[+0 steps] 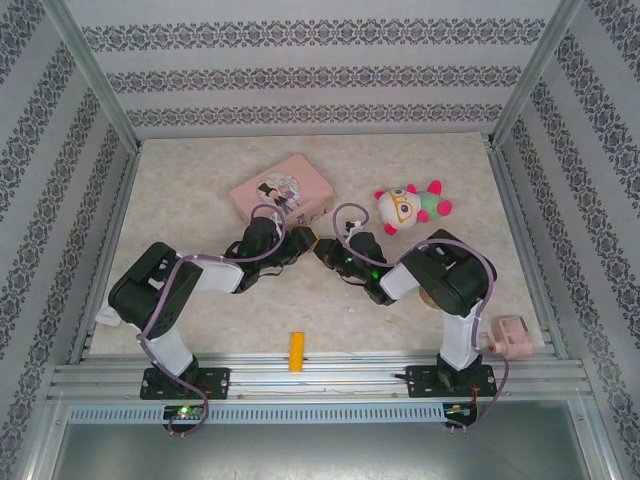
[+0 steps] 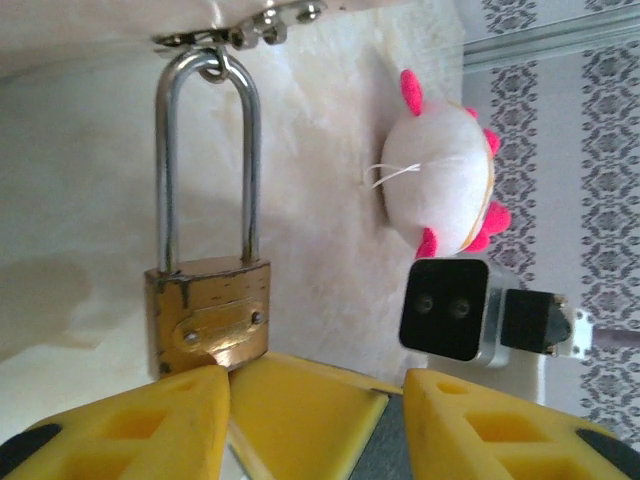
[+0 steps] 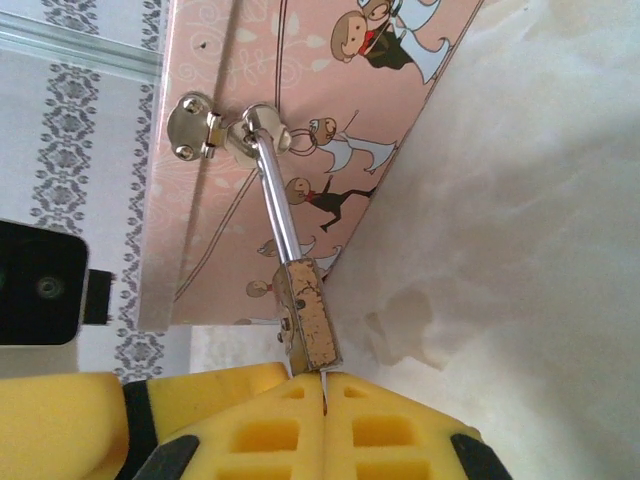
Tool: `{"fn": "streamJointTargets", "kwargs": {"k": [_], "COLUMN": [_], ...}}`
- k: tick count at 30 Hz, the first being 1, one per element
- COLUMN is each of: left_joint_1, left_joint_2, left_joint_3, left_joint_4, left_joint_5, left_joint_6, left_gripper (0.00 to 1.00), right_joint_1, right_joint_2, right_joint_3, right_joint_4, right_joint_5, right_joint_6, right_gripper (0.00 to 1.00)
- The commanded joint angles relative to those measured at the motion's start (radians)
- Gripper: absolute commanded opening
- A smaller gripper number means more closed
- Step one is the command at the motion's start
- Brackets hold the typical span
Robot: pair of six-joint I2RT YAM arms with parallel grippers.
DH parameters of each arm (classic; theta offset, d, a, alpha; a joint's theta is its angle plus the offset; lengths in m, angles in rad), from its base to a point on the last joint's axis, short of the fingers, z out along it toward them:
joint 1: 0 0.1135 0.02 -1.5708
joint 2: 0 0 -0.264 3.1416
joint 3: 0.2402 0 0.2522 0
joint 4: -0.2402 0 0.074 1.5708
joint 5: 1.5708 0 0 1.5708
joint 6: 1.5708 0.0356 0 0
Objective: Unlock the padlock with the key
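Where the two arms meet, in the middle of the top view, the padlock (image 2: pixel 208 320) hangs by its silver shackle (image 2: pixel 205 160) from the hasp (image 3: pixel 195 130) of the pink tin (image 1: pixel 282 190). From the left wrist it shows in the left half of the frame, shackle up and brass body low. The left gripper (image 2: pixel 318 400) is about half open: its two yellow fingers (image 2: pixel 150 425) stand apart along the bottom edge. The left one touches the lower corner of the brass body.

From the right wrist, the padlock runs from the hasp at upper left down to the bottom centre, across the tin's picture side. There the right gripper (image 3: pixel 323 388) is clenched, with only a thin slit between its fingers. The tips press against the bottom end of the lock body. Whether they pinch anything in that slit I cannot tell.

A white plush toy (image 1: pixel 405 205) with pink limbs lies right of the tin, well apart. A yellow block (image 1: pixel 296 351) lies near the bottom centre, between the two arm bases.
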Motion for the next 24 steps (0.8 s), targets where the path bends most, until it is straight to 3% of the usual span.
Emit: {"fn": "streamJointTargets", "kwargs": {"k": [1,7,15,24], "left_joint_1": [0.013,0.015,0.016,0.065], "left_joint_2": [0.055,0.008,-0.175,-0.041], "left_joint_3": [-0.008,-0.041,-0.042,0.081], "left_joint_4": [0.139,0.076,-0.198,-0.19], "left_joint_5": [0.018,-0.042,-0.193,-0.073], "left_joint_6": [-0.05,-0.035,0.098,0.119], "left_gripper": [0.48,0.49,0.54,0.58], "right_joint_1": [-0.015,-0.029,-0.041,-0.042], "right_joint_2": [0.037,0.053,0.064,0.07], "right_joint_3": [0.031,0.043,0.083,0.096], "right_joint_4": [0.112,0.135,0.133,0.133], "right_joint_5": [-0.011,-0.011,-0.037,-0.041], "right_joint_6": [0.046,0.062,0.069,0.077], "right_gripper": [0.0,0.0,0.0,0.0]}}
